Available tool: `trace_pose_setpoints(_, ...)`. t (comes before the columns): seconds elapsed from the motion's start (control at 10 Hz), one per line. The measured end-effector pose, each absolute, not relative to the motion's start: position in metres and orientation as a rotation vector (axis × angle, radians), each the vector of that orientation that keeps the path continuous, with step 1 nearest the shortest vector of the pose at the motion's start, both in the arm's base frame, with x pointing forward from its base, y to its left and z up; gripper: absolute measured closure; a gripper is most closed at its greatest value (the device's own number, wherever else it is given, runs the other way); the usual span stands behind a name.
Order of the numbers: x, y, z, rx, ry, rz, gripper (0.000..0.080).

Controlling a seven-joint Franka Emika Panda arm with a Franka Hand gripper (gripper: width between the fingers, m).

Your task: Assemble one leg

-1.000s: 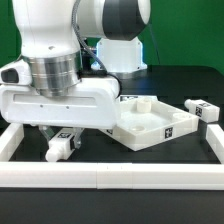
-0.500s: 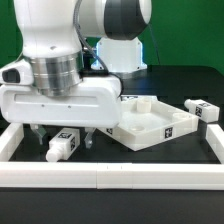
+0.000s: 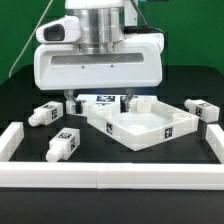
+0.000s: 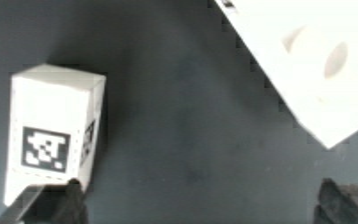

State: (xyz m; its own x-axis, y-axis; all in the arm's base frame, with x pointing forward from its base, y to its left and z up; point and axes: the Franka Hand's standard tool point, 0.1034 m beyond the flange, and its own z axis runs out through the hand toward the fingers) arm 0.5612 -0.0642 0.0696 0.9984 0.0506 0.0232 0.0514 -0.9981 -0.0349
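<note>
While end effector [image 4: 197,200] gapes empty, leg [image 4: 55,125] lies near tray [image 4: 318,60]; another leg [image 3: 203,110] beyond.

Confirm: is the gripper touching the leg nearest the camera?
Apart. The exterior view shows black table between the gripper and the leg; the gripper hangs open, clear of it.

- A black surface [image 3: 20,100] spans the scene.
- A plain green backdrop [image 3: 195,40] closes off the far side.
- A white rail [image 3: 110,176] borders the near edge and both sides.
</note>
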Motion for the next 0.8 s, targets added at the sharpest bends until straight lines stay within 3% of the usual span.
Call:
trace_pose_setpoints(0.2, 0.561, -0.062, 0.067, -3.102, -0.332, -0.059, 0.015)
trace_pose_setpoints(0.6, 0.505, -0.04, 0.046, -2.914, -1.222, -0.045, 0.015)
trace_pose_setpoints(0.8, 0.502, -0.044, 0.044, -2.878, -1.311, -0.037, 0.015)
